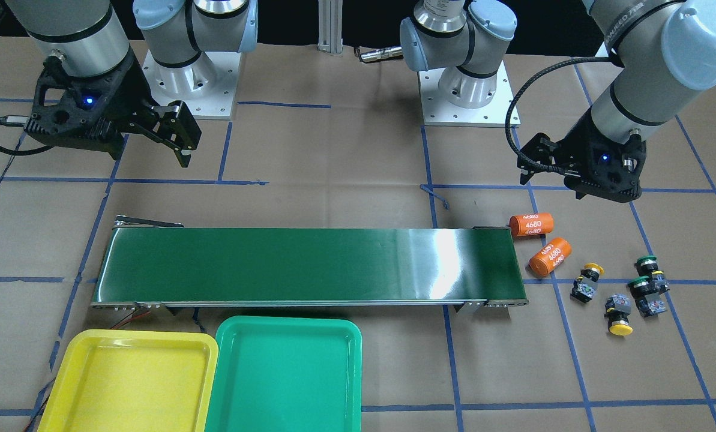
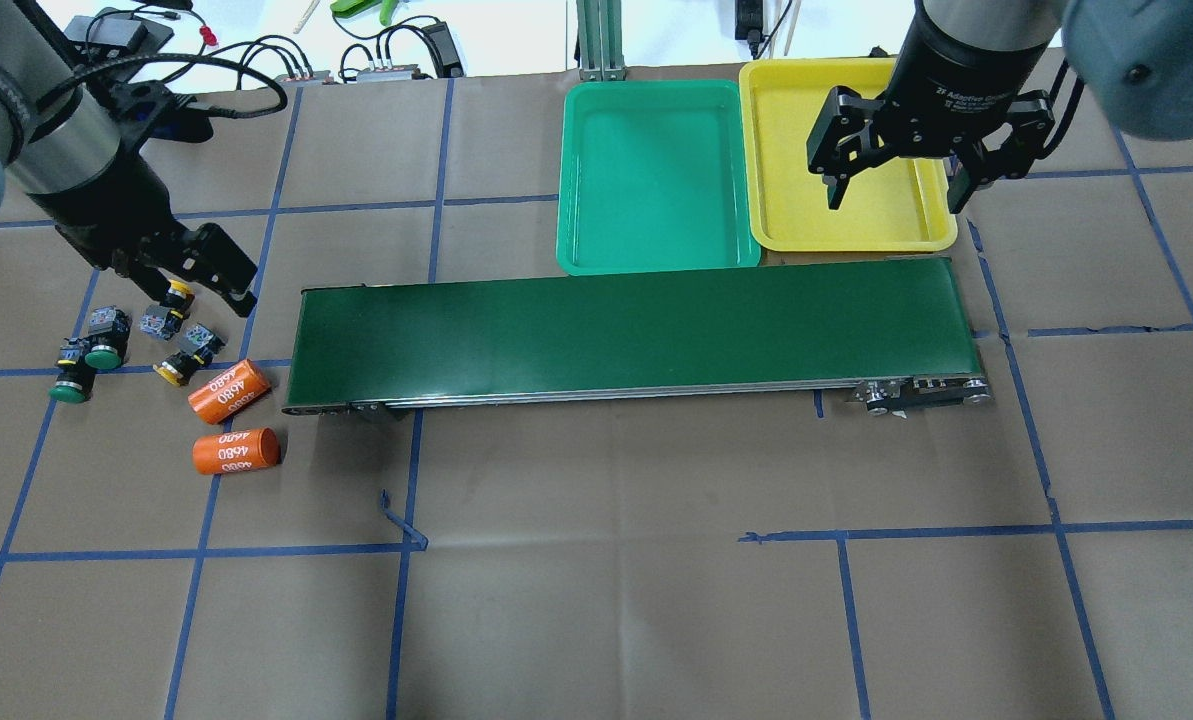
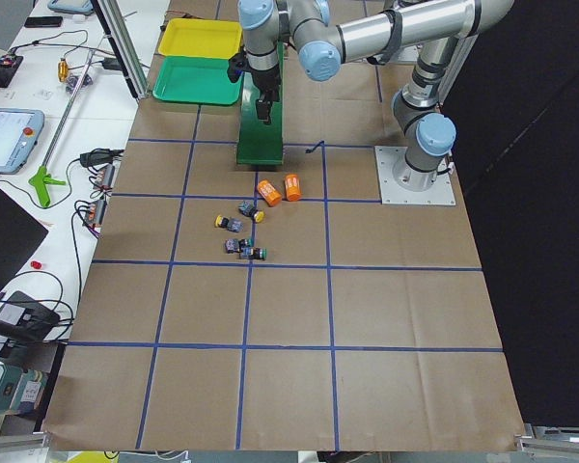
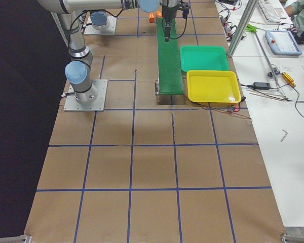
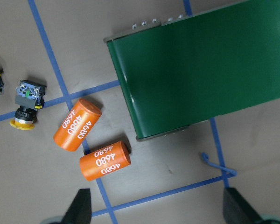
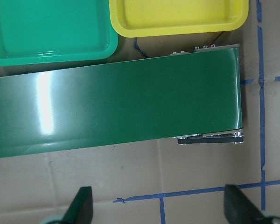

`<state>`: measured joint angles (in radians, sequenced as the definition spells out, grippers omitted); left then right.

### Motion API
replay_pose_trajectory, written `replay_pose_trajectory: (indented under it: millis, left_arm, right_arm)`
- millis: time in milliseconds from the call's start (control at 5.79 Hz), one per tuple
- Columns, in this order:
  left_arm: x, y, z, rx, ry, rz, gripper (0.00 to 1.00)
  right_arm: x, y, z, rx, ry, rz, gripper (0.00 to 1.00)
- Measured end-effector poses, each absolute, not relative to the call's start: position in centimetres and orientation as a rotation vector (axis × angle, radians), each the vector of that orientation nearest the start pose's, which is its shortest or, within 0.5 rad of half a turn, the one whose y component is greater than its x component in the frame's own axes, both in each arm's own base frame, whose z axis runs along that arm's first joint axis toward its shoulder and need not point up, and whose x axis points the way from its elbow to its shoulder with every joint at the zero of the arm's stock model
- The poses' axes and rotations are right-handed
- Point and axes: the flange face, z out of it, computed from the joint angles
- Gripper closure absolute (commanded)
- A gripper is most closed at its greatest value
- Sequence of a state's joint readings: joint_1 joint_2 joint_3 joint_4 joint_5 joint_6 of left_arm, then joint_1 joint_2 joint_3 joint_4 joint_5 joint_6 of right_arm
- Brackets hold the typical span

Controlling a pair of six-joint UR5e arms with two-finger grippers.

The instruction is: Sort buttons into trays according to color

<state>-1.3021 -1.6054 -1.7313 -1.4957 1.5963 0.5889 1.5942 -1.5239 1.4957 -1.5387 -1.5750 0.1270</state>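
1. While both arms hover, no button is sorted yet. All four lie near the left end of the table [image 2: 656,600], just off the left end of the belt [image 1: 309,264]. The yellow tray [image 1: 129,384] and green tray [image 1: 285,372] sit empty, side by side, at the far edge.
2. Left gripper [image 5: 158,210]: jaws wide apart, holding nothing, above the cylinders and buttons. Right gripper [image 2: 894,195]: jaws wide apart, holding nothing, over the belt's right end.
3. Step in hand, as judged: the left gripper's first pick. A yellow button [image 1: 587,282] lying apart from the others is the easier start. Straddle its black body squarely and come straight down, clear of the cylinders. The green buttons look close together, so take them later.
4. Count:
   - yellow buttons [image 1: 619,315]: two
   - green buttons [image 1: 646,291]: two
   - trays: two
   - orange cylinders [image 1: 532,224]: two
   - belt: one
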Motion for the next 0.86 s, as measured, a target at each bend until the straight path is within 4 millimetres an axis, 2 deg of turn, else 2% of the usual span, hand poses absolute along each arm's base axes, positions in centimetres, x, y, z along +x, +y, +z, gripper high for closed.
replay_pose_trajectory:
  millis: [345, 690, 863]
  left_arm:
    - [3.2, -48.0, 34.8, 0.815, 3.023, 0.155, 0.02]
    - [4.6, -45.5, 29.5, 1.095, 2.901, 0.073, 0.03]
    - [5.4, -44.2, 27.5, 1.24, 2.849, 0.073, 0.04]
  right_arm:
    - [14.5, -50.3, 48.9, 0.036, 3.145, 0.028, 0.0]
    - [14.5, -50.1, 48.5, -0.027, 3.143, 0.038, 0.0]
    - [14.6, -50.1, 48.5, -0.072, 3.142, 0.04, 0.0]
